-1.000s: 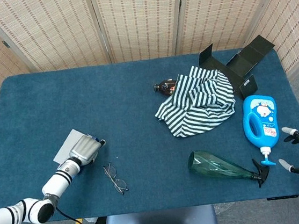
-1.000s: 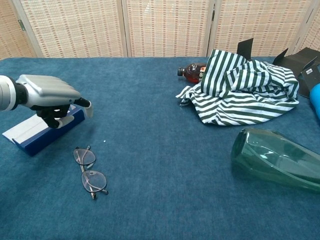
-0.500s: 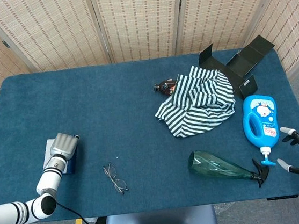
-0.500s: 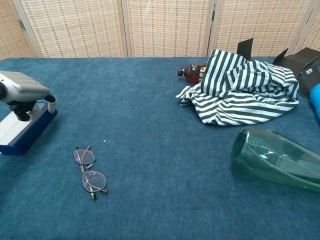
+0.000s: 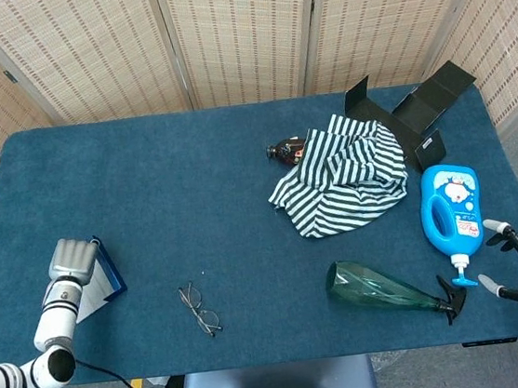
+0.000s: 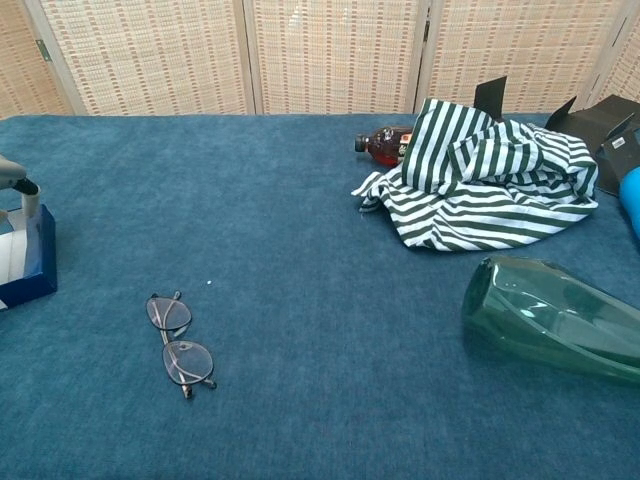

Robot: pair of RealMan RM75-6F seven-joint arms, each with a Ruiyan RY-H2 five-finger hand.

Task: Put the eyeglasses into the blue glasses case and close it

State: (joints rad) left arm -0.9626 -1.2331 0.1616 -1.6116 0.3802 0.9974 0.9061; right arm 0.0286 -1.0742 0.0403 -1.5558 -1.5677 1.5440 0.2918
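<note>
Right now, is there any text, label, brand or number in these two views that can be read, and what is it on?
No text can be read in either view.
Detergent bottle: a label with a cartoon picture and print, too small to read.
Brown bottle: label mostly hidden by the striped cloth, illegible.
Black box: a small pale tag, too blurred to read.
Glasses case, green spray bottle: no markings visible.
</note>
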